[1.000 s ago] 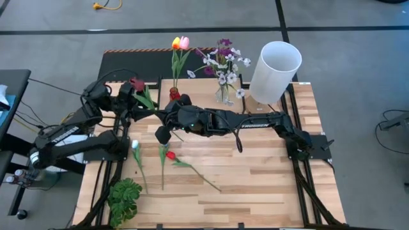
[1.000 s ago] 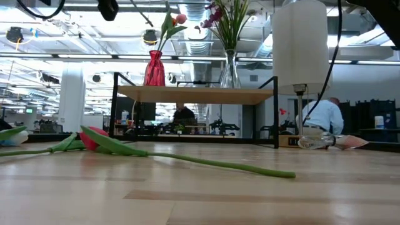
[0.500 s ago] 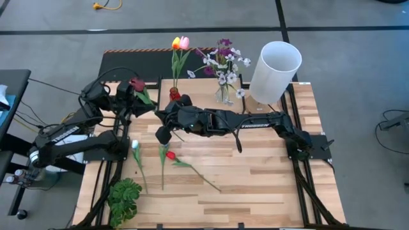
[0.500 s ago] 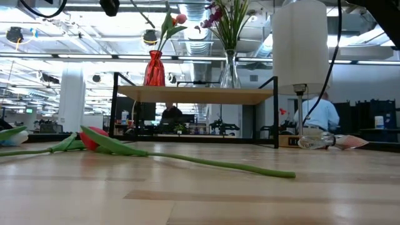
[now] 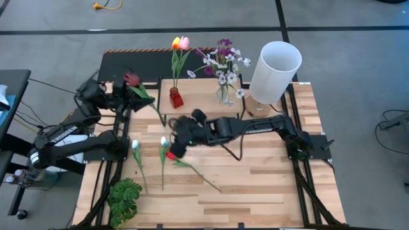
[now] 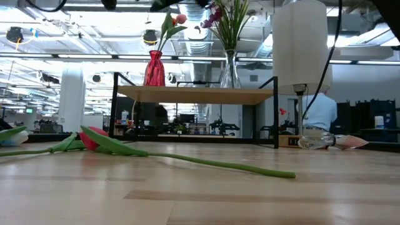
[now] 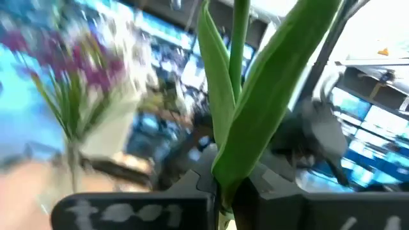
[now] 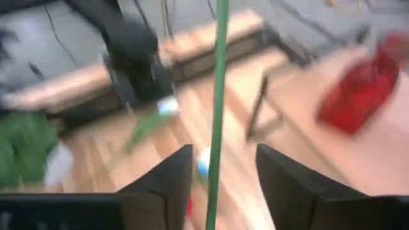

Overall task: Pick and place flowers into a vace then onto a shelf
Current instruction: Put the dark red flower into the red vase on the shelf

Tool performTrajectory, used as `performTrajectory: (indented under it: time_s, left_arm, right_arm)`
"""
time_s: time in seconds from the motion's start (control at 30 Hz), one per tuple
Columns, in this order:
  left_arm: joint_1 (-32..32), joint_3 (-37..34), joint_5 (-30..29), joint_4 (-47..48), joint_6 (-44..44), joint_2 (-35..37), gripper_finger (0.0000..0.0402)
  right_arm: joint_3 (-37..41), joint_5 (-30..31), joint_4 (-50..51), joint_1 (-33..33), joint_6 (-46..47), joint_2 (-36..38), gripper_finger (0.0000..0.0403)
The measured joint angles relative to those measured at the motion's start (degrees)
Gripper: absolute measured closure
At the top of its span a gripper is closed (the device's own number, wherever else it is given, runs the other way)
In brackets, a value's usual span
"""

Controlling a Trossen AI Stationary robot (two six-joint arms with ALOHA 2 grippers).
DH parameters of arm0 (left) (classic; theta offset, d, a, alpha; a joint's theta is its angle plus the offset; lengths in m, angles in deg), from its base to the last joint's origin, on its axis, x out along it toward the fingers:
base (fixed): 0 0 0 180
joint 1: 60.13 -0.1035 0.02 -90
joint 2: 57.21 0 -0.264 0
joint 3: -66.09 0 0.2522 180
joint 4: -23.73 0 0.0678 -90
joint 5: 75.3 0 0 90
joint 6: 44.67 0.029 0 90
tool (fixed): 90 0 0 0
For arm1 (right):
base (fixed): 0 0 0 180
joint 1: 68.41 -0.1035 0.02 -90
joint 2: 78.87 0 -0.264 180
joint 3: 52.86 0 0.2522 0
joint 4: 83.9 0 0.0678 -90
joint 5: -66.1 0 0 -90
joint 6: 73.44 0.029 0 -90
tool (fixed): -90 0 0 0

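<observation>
Left gripper point(image 5: 120, 96) clamped on the stem of a dark maroon tulip point(image 5: 131, 79), held up at the far left corner of the bench point(image 5: 255, 191), just left of the shelf point(image 5: 199, 96). Right gripper point(image 5: 174, 144) spread wide over mid-bench, fingers point(image 8: 160, 185) apart with a thin green stem point(image 8: 218, 115) running loose between them. On the shelf: red vase point(image 5: 174, 97) with orange and pink tulips point(image 5: 180, 43), clear vase with purple and white blossoms point(image 5: 223, 61). Flat on the bench: white tulip point(image 5: 135, 145) and red tulip point(image 5: 170, 155)
</observation>
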Motion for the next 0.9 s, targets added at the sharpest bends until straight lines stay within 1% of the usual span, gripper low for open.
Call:
performTrajectory:
  time_s: [0.07, 0.13, 0.2, 0.27, 0.47, 0.6, 0.77, 0.9]
  left_arm:
    - [-1.6, 1.9, -0.8, -0.4, 1.0, -0.6, 0.0399]
    - [-3.6, 4.0, -1.4, -0.2, 2.4, -1.7, 0.0399]
    - [-5.9, 6.4, -2.3, 1.9, 4.1, -3.3, 0.04]
    - [-8.5, 9.3, -2.5, 5.4, 6.5, -5.7, 0.04]
    - [-15.4, 19.0, -3.5, 18.1, 15.8, -14.1, 0.0401]
    - [-17.6, 25.7, -2.9, 24.6, 19.5, -19.1, 0.0401]
    - [-18.5, 33.2, -2.4, 29.0, 21.0, -22.7, 0.0401]
    - [-19.5, 37.3, -3.9, 34.8, 23.7, -24.7, 0.0401]
  right_arm:
    - [-0.1, 2.0, 5.3, -1.8, 3.4, 0.4, 0.0212]
    - [-0.1, 5.9, 11.5, -4.0, 7.3, 0.4, 0.0199]
    - [-0.1, 10.0, 17.3, -6.3, 12.1, 0.2, 0.0191]
    - [0.0, 11.9, 21.8, -8.4, 17.2, 0.3, 0.0186]
    - [1.3, 11.7, 30.9, -14.0, 31.5, 0.1, 0.0187]
    - [1.3, 11.8, 34.5, -17.2, 38.9, -0.7, 0.0195]
    - [1.3, 13.4, 35.9, -19.6, 44.6, -0.5, 0.0207]
    - [1.3, 13.8, 36.3, -20.0, 45.5, -0.5, 0.0216]
